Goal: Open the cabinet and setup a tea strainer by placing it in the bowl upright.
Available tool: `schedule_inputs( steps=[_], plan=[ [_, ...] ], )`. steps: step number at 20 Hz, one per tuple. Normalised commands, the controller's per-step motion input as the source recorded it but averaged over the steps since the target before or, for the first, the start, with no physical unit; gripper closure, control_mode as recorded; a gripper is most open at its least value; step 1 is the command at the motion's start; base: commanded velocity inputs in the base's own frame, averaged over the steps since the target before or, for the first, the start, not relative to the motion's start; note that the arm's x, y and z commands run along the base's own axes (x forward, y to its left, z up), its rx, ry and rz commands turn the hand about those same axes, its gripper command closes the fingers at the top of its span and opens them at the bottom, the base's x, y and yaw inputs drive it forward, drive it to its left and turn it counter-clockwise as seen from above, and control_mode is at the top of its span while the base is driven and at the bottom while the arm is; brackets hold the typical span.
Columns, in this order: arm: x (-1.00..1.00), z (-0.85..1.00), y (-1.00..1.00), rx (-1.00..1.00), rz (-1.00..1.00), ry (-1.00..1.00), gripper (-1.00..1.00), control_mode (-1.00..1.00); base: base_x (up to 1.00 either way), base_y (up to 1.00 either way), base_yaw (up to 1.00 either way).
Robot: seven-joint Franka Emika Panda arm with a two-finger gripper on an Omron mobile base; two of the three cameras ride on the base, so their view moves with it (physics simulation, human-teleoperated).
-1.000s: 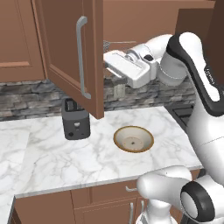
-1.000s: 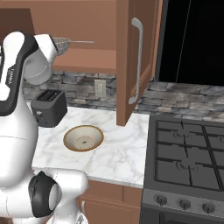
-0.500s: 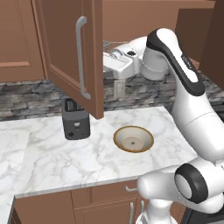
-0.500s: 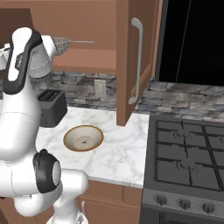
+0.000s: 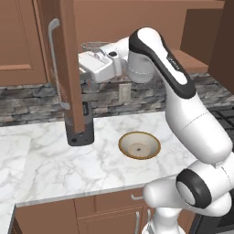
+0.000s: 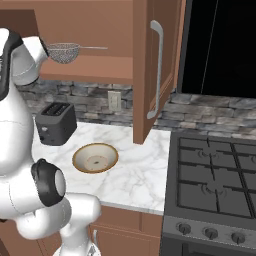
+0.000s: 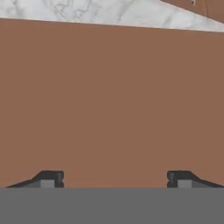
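The cabinet stands open, its left door (image 5: 64, 68) swung wide and its right door (image 6: 150, 70) hanging out over the counter. On its inner shelf lies the tea strainer (image 6: 63, 52), its thin handle pointing right; its mesh rim (image 5: 93, 45) shows just above my hand. My gripper (image 5: 85, 73) is below the strainer, right against the left door's inner face, open with nothing between its fingers. In the hand view the gripper (image 7: 114, 179) faces a flat brown panel at close range. The speckled bowl (image 5: 139, 145) (image 6: 95, 157) sits below on the marble counter.
A dark toaster (image 5: 80, 132) (image 6: 57, 122) stands on the counter by the stone backsplash, left of the bowl. A black stove (image 6: 215, 180) adjoins the counter on the right. Brown drawer fronts (image 5: 114, 205) run under the counter edge.
My hand has moved left, up to the left cabinet door, and that door has swung wider open. The fingers have started to narrow slightly. Bowl, toaster and strainer have not moved.
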Motion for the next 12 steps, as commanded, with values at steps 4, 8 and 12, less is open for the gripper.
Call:
schedule_inputs(
  steps=[4,8,12],
  plan=[
    [0.06,0.0,0.73,-0.02,-0.19,-0.04,-1.0,-1.0,0.0,0.0,0.0],
    [0.01,0.0,0.64,-0.02,-0.18,-0.07,-1.0,-1.0,0.0,0.0,0.0],
    [0.0,0.0,0.47,-0.03,-0.13,-0.07,-1.0,-1.0,0.0,0.0,0.0]
  ],
)
